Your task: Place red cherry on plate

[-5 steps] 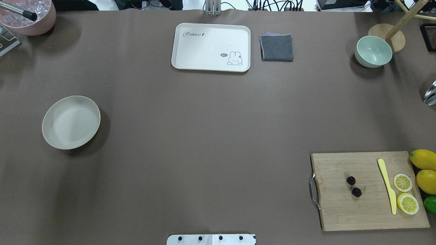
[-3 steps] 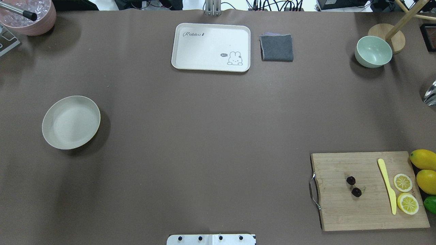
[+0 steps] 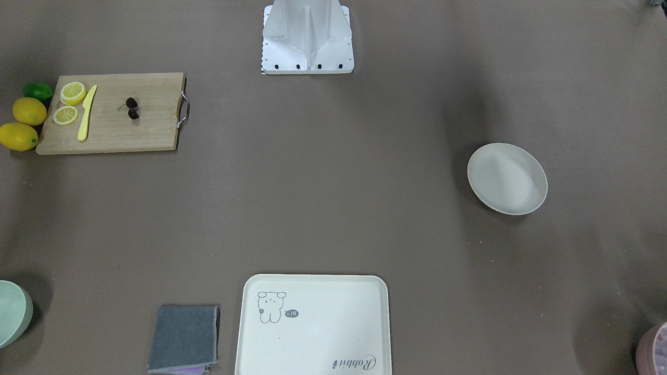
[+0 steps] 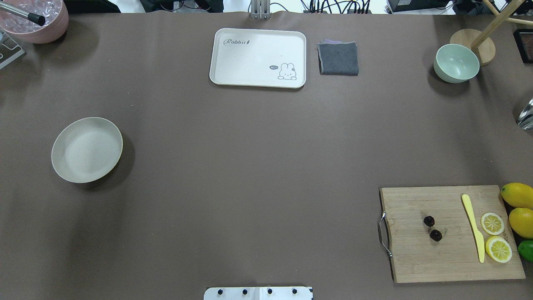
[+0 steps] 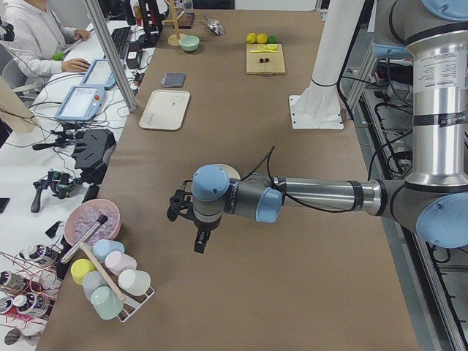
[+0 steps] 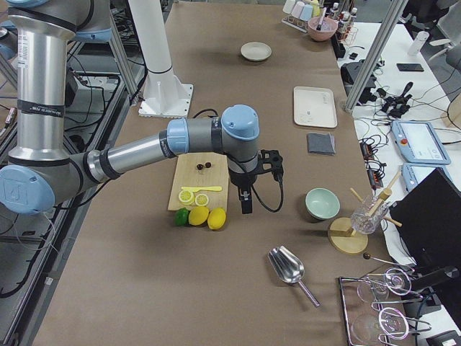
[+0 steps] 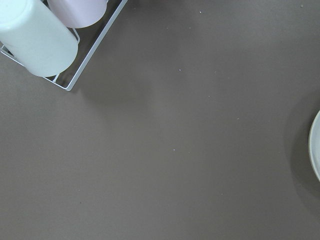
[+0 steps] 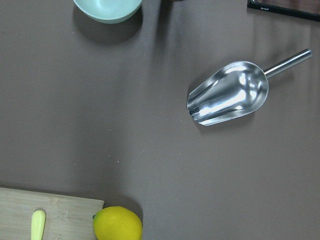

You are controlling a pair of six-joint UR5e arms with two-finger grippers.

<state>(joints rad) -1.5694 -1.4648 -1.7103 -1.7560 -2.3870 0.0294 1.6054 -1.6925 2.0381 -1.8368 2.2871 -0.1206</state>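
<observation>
Nothing on the tabletop point(image 4: 250, 166) has shifted over the last moment; from overhead every piece lies where it lay before.

Far to the left, the left tool point(image 5: 199, 245) hangs above bare brown surface, between a wire rack of pastel cups point(image 7: 37, 37) and the plate point(image 4: 86, 150). It shows only in the side view, so I cannot tell whether its fingers are apart or together. The plate sits alone on the left half, with nothing on it.

At the far edge, near the middle, lie a cream tray point(image 4: 258, 57) with a small animal drawing and, just beside it, a folded grey cloth point(image 4: 338, 58). Further right stands a mint-green bowl point(image 4: 456, 63).

On the right side near the robot is a wooden cutting board point(image 4: 416, 258). The red cherry point(image 4: 435, 235) rests on it, a dark pair towards the handle end, well apart from the plate. A yellow knife point(image 4: 473, 228) and two lemon slices point(image 4: 492, 223) share the board; whole lemons point(image 4: 517, 195) and a lime point(image 4: 526, 250) sit just off its right end.

The right tool point(image 6: 246, 203) hangs in the air beside the board near the lemons, touching nothing. Again only a side view catches it, so I cannot tell its state.
</observation>
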